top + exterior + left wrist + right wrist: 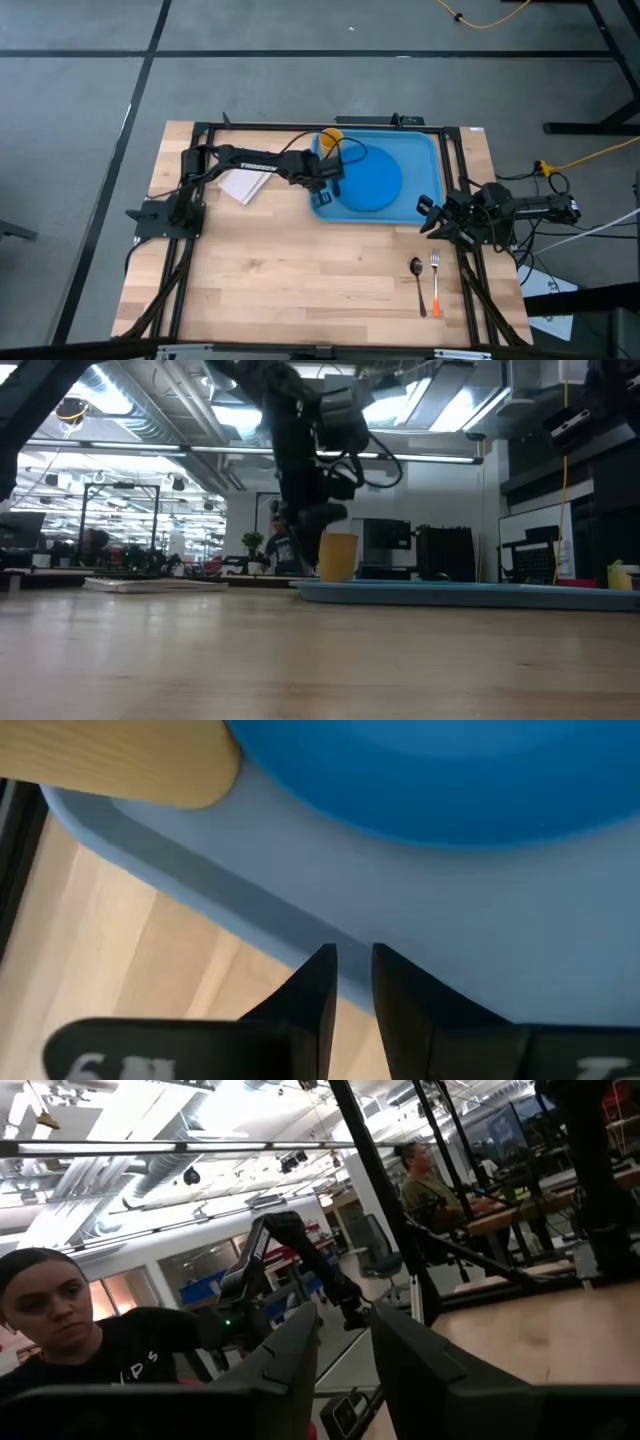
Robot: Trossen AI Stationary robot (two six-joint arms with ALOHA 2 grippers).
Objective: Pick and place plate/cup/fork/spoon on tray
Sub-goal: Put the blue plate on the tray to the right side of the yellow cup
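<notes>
Plate [371, 181] and cup [329, 138] sit on the tray [425, 150]. Spoon [417, 280] and fork [436, 281] lie near the table's [280, 270] right front corner. Left gripper [330, 190] hangs over the tray's left rim, fingers nearly together, holding nothing. Right gripper [428, 217] waits by the right edge, empty.

1. Overhead view: even, bright light on the wooden table [300, 270]; the arms cast only soft, short shadows.
2. Table-level view: ceiling lights [440, 405] glare strongly behind the dark arm [300, 450], which shows almost as a silhouette; the near tabletop is blurred.
3. Left wrist view: the tray [450, 920] and plate [450, 770] are close and soft-edged, evenly lit.
4. Right wrist view: bright ceiling glare; the near fingers [290, 1360] are dark and out of focus.
</notes>
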